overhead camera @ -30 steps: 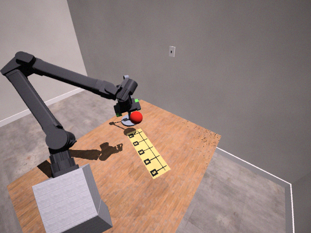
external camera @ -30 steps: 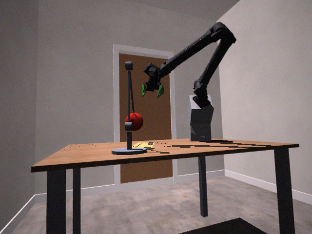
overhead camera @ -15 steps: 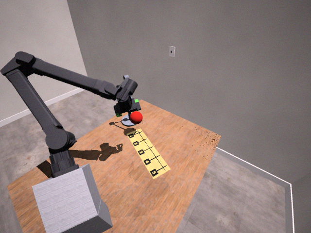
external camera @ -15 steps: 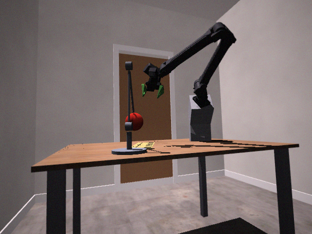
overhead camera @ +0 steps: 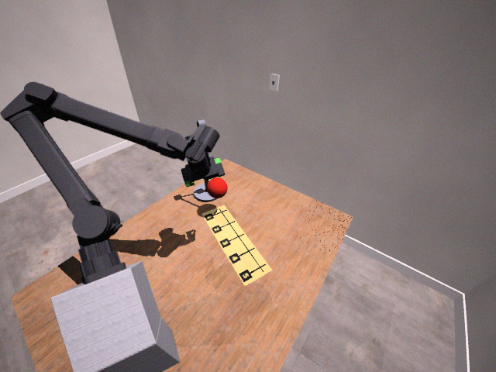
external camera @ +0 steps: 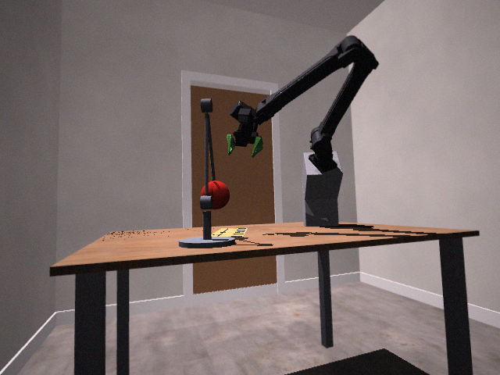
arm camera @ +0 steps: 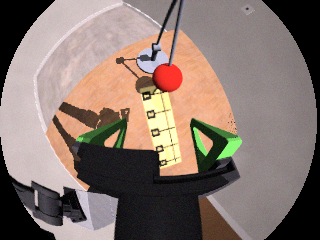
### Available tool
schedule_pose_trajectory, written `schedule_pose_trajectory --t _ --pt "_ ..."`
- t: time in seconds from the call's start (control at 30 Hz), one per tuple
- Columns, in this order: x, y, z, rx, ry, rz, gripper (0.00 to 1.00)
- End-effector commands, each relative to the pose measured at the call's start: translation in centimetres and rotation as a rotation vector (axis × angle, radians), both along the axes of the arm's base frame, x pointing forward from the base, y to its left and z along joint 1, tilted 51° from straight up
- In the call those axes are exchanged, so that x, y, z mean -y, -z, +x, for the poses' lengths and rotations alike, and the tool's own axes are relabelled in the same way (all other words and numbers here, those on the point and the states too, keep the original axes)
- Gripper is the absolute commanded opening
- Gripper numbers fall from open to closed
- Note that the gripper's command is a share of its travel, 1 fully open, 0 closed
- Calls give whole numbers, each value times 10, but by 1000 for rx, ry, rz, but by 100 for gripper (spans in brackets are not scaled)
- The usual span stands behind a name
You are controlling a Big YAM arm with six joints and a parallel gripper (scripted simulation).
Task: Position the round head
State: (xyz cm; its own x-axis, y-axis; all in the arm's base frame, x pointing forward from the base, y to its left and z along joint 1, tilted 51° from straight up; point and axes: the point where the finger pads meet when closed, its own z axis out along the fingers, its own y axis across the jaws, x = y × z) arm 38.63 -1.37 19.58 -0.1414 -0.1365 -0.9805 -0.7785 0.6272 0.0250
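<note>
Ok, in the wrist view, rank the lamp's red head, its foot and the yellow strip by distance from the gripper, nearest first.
1. Yellow strip, reaching between the gripper's fingers.
2. Red head, beyond it.
3. Foot, farthest.

My wrist view bows into a black-rimmed circle. Hard shadows streak the bench [overhead camera: 180, 296] [external camera: 141, 254] [arm camera: 100, 100], toward seven o'clock from the lamp's foot [overhead camera: 198, 197] [external camera: 187, 243] [arm camera: 143, 64] overhead.
</note>
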Motion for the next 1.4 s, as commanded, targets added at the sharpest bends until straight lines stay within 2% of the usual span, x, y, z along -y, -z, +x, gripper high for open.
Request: schedule_pose_trajectory --t 0.0,0.33,0.83,1.37 --pt "10 -30 37 45 -45 47 100" --pt "12 -38 48 5 3 -2 100" --pt "11 -31 43 77 -86 87 100" --pt "12 -38 52 87 -106 103 100"
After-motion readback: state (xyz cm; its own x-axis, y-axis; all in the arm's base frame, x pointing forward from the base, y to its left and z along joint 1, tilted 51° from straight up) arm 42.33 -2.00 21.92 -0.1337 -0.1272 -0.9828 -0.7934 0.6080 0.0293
